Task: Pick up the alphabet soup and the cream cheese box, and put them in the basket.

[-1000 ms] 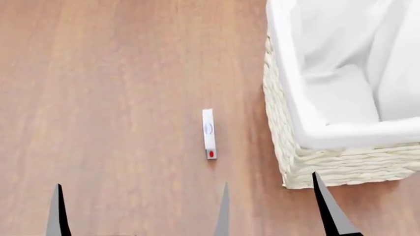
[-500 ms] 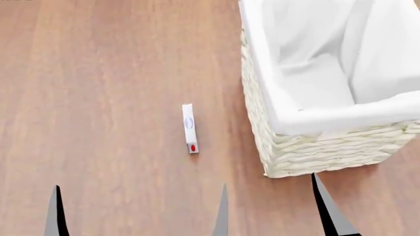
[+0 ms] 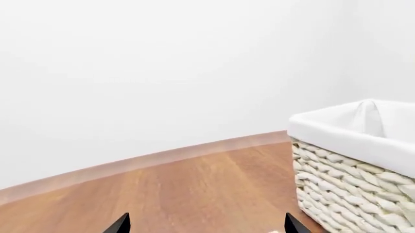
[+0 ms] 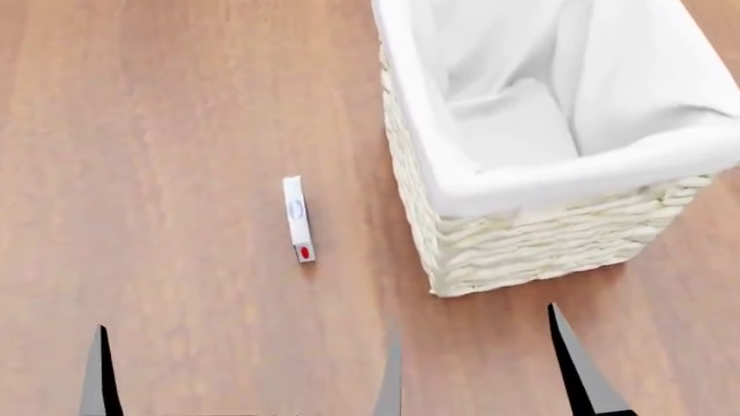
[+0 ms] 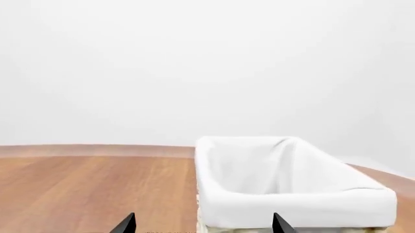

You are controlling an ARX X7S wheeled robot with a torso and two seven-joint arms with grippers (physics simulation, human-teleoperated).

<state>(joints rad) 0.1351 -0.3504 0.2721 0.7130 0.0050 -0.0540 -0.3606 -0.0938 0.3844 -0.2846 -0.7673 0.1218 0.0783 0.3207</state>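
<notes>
Both hands, the left hand (image 4: 245,373) and the right hand (image 3: 203,224), gape empty; the thin white cream cheese box (image 4: 297,218) on its narrow edge on the wooden table (image 4: 162,173) could topple when pinched.

The cream cheese box (image 4: 297,218) stands on the table (image 4: 162,173), ahead of the left gripper (image 4: 243,368). The basket (image 4: 521,243) stands ahead of the right gripper (image 4: 480,364), right of the box and apart from it.

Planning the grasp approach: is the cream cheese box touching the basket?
Apart. Head view shows bare wood between the cream cheese box and the basket.
</notes>
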